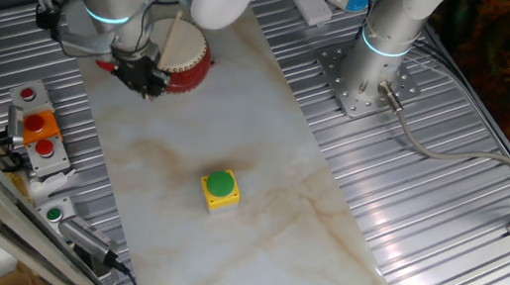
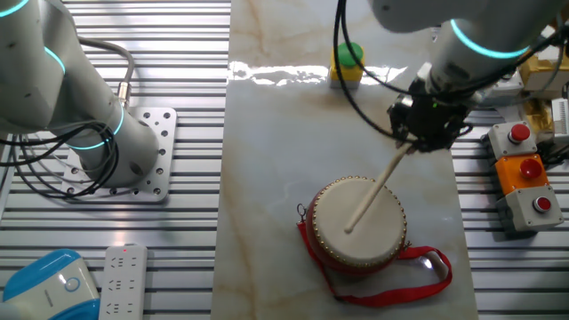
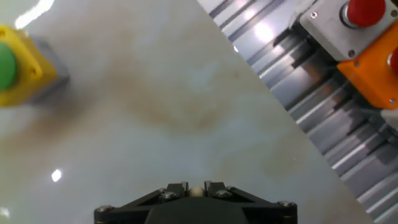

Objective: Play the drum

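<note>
The drum [image 2: 356, 224] is small and round with red sides and a cream head; its red strap [image 2: 418, 267] lies beside it on the marble board. It also shows behind the arm in one fixed view [image 1: 187, 53]. My gripper [image 2: 427, 120] is shut on a thin wooden drumstick [image 2: 373, 194], whose far end rests on or just above the drumhead. The gripper also shows in one fixed view [image 1: 141, 75]. In the hand view the gripper [image 3: 196, 188] pinches the stick's pale end [image 3: 196, 191]; the drum is out of that view.
A yellow box with a green button [image 1: 219, 190] sits mid-board, also in the other fixed view [image 2: 347, 62] and the hand view [image 3: 15, 65]. A control box with red buttons [image 2: 524, 173] stands on the ribbed table beside the board. A second arm's base [image 2: 116, 156] stands across the board from the control box.
</note>
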### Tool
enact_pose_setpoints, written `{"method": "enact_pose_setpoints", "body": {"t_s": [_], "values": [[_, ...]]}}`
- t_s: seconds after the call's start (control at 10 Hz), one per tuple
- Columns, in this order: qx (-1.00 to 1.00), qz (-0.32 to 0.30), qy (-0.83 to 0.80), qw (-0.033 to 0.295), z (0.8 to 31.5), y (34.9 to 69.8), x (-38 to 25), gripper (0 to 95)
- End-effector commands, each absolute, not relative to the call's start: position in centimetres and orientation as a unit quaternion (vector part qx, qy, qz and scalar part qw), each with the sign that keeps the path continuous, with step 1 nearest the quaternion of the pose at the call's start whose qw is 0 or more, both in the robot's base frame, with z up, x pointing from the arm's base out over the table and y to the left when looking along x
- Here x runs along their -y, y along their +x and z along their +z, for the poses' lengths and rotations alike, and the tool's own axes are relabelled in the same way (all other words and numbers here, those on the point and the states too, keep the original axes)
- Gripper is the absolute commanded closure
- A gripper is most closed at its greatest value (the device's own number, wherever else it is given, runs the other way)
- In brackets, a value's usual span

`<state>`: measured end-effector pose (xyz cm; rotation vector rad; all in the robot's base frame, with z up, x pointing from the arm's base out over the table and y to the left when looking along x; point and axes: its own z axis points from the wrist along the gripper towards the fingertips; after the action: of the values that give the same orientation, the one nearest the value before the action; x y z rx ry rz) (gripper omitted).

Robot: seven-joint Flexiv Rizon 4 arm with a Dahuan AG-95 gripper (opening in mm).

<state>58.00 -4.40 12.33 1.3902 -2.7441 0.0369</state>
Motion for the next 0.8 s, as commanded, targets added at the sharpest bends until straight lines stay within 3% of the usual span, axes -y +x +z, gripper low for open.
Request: {"method": "enact_pose_setpoints", "body": {"t_s": [0.1, 0.8], "values": [[0.893, 0.016, 0.449, 0.034, 12.2, 57.7, 4.5, 95.0], [0.892, 0.025, 0.449, 0.038, 11.4, 55.9, 5.6, 95.0]]}}
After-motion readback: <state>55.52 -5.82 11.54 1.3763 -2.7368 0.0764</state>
